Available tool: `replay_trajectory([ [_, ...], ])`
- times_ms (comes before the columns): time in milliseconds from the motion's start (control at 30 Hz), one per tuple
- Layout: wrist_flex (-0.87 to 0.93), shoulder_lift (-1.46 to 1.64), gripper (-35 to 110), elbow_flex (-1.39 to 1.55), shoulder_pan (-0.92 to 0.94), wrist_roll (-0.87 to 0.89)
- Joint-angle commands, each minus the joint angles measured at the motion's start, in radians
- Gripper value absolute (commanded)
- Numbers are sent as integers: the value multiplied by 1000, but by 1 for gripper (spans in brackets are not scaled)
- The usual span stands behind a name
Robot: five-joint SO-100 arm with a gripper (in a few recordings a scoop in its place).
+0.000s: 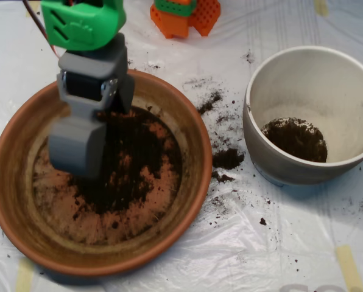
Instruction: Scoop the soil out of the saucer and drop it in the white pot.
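The terracotta saucer point(23, 201) fills the left half of the overhead view. Dark crumbly soil point(139, 164) lies spread over its floor, thickest in the middle, with bare orange patches around it. The grey clamshell scoop point(78, 146) hangs over the saucer's left-centre, its lower end above the soil; the green arm segment point(84, 24) sits above it. The scoop's shells are partly open, and its contents are hidden. The white pot point(352, 164) stands at the right with a small heap of soil point(294, 139) on its bottom.
Spilled soil crumbs point(227, 159) lie on the clear plastic sheet between saucer and pot. An orange and green block point(184, 15) stands at the top edge. Tape strips point(349, 267) hold the sheet at the lower right.
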Motion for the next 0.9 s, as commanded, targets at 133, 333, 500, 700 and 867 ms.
replay_trajectory([
  [133, -253, 172, 38, 298, 123, -6],
  [333, -324, 224, 39, 462, 140, 34],
  [500, -379, 144, 39, 479, 170, 43],
  [700, -390, -20, 38, 419, 193, 20],
  [867, -396, -51, 39, 414, 186, 17],
])
